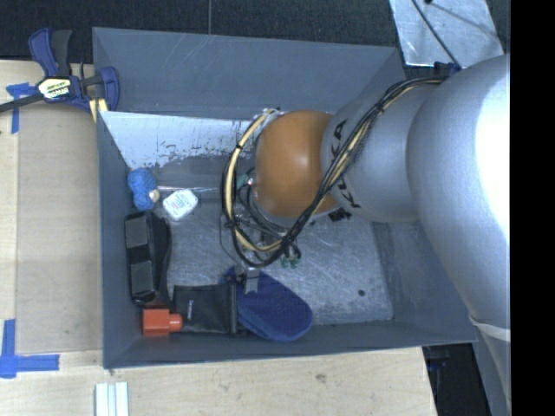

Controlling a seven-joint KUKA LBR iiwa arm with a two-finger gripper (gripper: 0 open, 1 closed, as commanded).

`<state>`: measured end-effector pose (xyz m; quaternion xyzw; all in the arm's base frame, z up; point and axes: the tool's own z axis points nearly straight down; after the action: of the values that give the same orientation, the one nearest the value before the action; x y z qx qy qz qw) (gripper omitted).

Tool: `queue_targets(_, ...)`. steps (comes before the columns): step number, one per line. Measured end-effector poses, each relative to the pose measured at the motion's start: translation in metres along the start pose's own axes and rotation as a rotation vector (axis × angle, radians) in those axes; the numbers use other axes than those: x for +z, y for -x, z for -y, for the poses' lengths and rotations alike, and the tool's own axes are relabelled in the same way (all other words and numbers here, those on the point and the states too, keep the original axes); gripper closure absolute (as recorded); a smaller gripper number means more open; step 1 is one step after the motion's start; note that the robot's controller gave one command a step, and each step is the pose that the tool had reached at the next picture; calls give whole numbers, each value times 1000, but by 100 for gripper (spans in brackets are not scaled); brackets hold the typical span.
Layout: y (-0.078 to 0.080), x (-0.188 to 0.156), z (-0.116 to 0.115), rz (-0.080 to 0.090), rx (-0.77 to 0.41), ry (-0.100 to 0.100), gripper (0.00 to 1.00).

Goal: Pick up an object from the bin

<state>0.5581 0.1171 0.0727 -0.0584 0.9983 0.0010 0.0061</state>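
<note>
Hand (251,269) low at frame centre, under orange wrist cover (290,167), just above dark blue rounded pouch (277,315) at bin (364,297) lower edge. Open or closed: cannot tell. Nothing visibly lifted; pick seemingly not yet done.

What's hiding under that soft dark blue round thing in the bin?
The soft dark blue round cloth thing rests on the floor of the grey metal bin, its left edge touching a flat black pouch. Anything beneath the cloth is covered.
</note>
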Motion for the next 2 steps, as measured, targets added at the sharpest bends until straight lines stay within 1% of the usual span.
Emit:
queue_targets(1, -28, -6, -55, -8, 183, 0, 0)
queue_targets(2, -65, -17, -55, -4, -106, 1, 0)
